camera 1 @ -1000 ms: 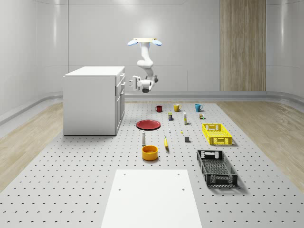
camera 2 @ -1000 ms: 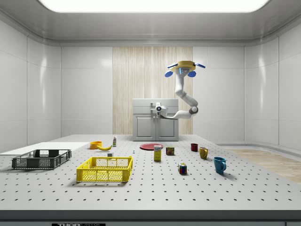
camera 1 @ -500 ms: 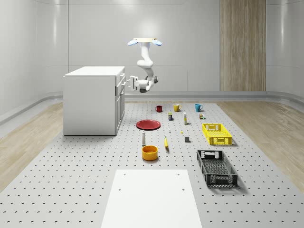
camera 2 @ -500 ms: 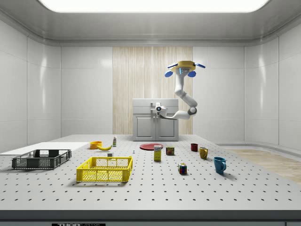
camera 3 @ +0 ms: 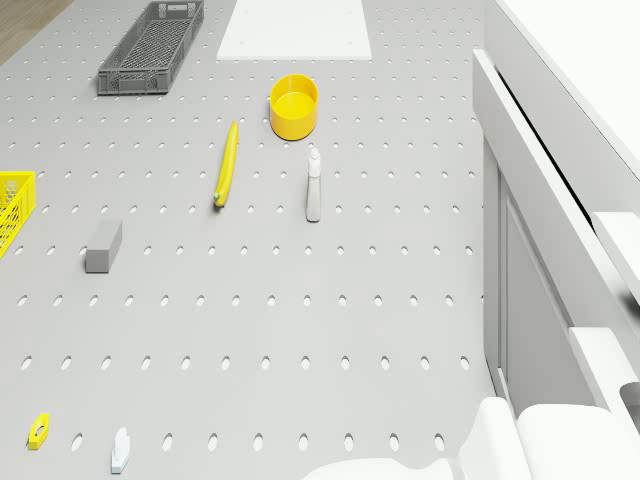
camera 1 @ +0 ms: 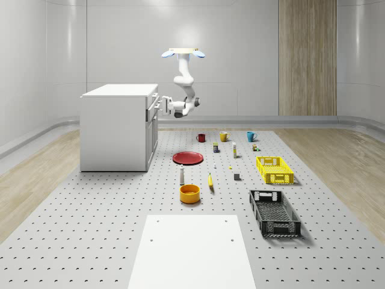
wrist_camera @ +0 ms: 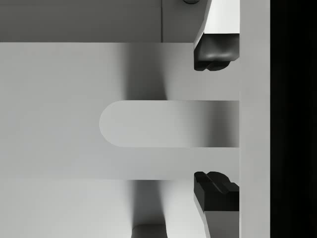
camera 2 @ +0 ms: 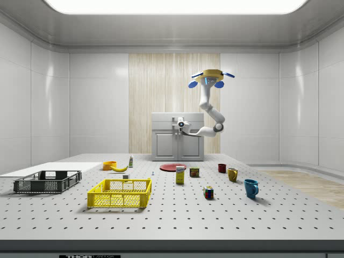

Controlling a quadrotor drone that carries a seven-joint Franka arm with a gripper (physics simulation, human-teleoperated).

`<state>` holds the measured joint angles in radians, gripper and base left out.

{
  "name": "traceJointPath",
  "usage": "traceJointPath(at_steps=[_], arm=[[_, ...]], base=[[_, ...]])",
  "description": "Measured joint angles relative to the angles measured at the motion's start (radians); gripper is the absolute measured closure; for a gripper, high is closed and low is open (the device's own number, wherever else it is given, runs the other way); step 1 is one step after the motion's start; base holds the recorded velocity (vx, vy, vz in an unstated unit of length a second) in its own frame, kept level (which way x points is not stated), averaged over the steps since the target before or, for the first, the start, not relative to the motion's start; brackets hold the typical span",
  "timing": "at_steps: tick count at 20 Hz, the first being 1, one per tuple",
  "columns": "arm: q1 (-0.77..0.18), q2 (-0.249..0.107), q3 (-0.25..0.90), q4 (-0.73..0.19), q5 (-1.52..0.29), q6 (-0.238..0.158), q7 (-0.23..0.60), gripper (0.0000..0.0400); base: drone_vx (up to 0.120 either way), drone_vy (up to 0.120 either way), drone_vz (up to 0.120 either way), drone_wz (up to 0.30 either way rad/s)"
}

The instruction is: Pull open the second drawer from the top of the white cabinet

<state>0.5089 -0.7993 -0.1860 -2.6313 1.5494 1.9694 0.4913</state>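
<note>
The robot's claw [wrist_camera: 216, 121] is open, its two dark fingertips [wrist_camera: 213, 57] spread on either side of a rounded drawer handle [wrist_camera: 163, 124], which lies in the gap between them with neither pad touching it. In the whole-scene view the claw [camera 1: 161, 106] sits right against the front of the white cabinet [camera 1: 117, 126], at the level of the upper drawers. A second ago it hung apart from the cabinet front; it has since moved in until the fingers straddle the handle. That puts the approach close to finished, and the likely next step is to close on the handle before any pulling.

Whether this is the second drawer from the top cannot be told for certain; the height looks about right. One upper drawer already stands slightly open in the drone view, where the claw [camera 2: 180, 124] meets the cabinet [camera 2: 177, 137].

The bent white arm [camera 1: 185, 90] rises from the claw to the drone [camera 1: 183, 53], which hovers high in the air beside the cabinet, over the pegboard floor [camera 1: 108, 229], and has stayed put.

Below, well apart from the cabinet, lie a red plate [camera 1: 188, 158], an orange bowl [camera 1: 189, 193], a banana [camera 1: 210, 180] and two crates, yellow [camera 1: 275, 170] and black [camera 1: 274, 212].
</note>
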Motion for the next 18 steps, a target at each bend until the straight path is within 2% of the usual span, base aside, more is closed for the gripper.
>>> traceJointPath(at_steps=[6, 7, 9, 11, 14, 18], arm=[[0.0, 0.006, 0.01, 0.003, 0.01, 0.004, -0.003, 0.01], [0.0, 0.006, 0.01, 0.002, 0.01, 0.004, -0.003, 0.0116], [-0.001, 0.006, 0.01, 0.002, 0.01, 0.003, -0.003, 0.0188], [-0.003, 0.006, 0.011, 0.002, 0.011, 0.002, -0.003, 0.0232], [-0.004, 0.006, 0.012, 0.002, 0.011, 0.001, -0.003, 0.0268], [-0.008, 0.004, 0.009, 0.001, 0.007, -0.004, -0.001, 0.0287]], base=[[0.0, 0.0, 0.0, 0.0], [0.0, 0.0, 0.0, 0.0], [0.0, 0.0, 0.0, 0.0], [0.0, 0.0, 0.0, 0.0], [0.0, 0.0, 0.0, 0.0], [0.0, 0.0, 0.0, 0.0]])
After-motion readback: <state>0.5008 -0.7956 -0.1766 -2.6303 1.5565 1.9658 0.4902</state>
